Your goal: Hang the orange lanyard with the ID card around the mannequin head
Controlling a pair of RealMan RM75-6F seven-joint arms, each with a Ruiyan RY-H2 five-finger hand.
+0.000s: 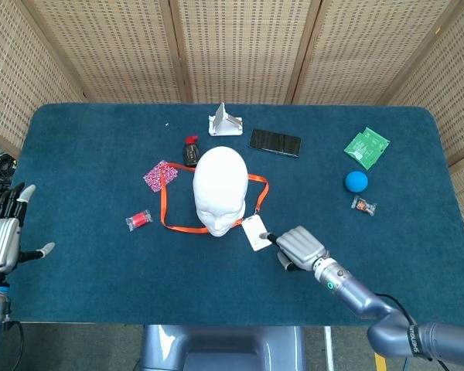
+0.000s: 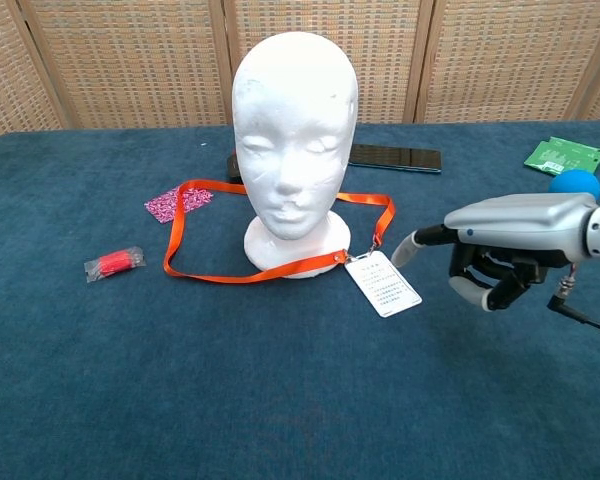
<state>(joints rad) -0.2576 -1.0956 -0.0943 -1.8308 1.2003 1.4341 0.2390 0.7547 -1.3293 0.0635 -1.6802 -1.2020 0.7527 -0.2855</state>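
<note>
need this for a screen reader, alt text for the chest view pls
A white mannequin head stands on a blue table with an orange lanyard looped around its base. The right hand reaches toward the ID card without touching it.

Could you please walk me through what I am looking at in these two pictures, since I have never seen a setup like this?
This is a two-armed robot at a table covered in blue cloth. One picture looks down from a camera on its head; the other looks forward from its chest.

In the middle stands a white mannequin head. An orange lanyard lies on the cloth, looped around its base, with a white ID card at its end.

The right robot hand reaches toward the card, one fingertip close beside it; it holds nothing. The left robot hand waits at the table's left edge, fingers spread, also holding nothing.

Scattered around are a black phone, a blue ball, a green packet and a red wrapped sweet.
</note>
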